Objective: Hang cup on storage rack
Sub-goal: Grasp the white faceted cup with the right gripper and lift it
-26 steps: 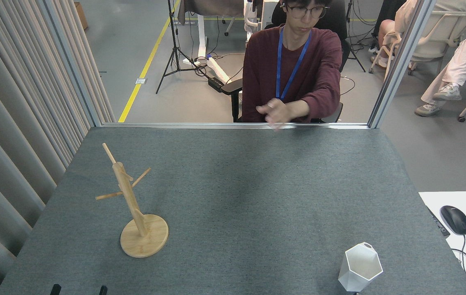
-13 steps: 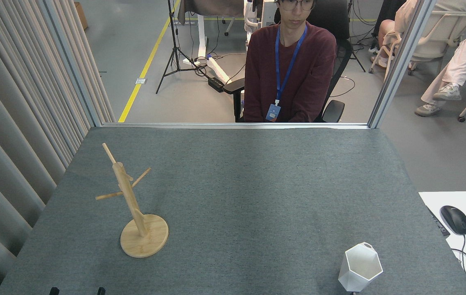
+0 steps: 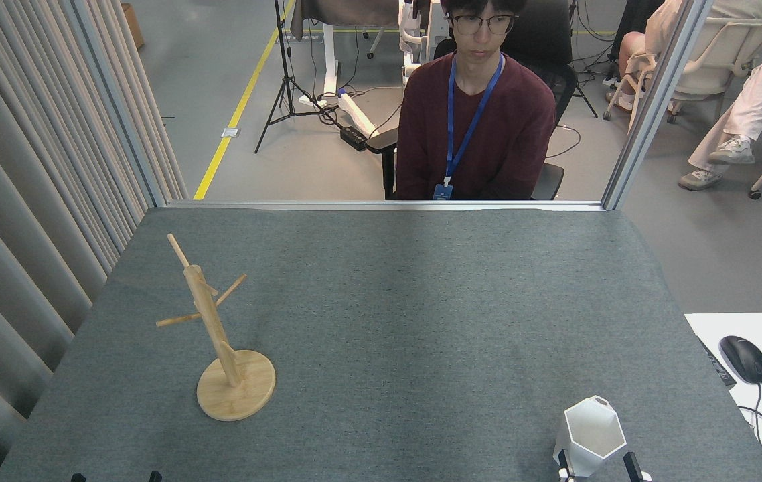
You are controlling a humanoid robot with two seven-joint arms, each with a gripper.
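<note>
- Head view showed the cup (image 3: 590, 434) standing upright on the grey table (image 3: 408, 321), near the front right edge, its small handle at the far rim.
- The right gripper (image 3: 596, 463) had its two fingertips up at the bottom edge, spread wide on either side of the cup's base; whether they touched it could not be told.
- The left gripper (image 3: 114, 476) showed only two dark tips, well apart, holding nothing.
- The storage rack (image 3: 220, 335) stood at the left, well apart from the cup, pegs bare.
- A person (image 3: 478, 114) sat beyond the far edge.
</note>
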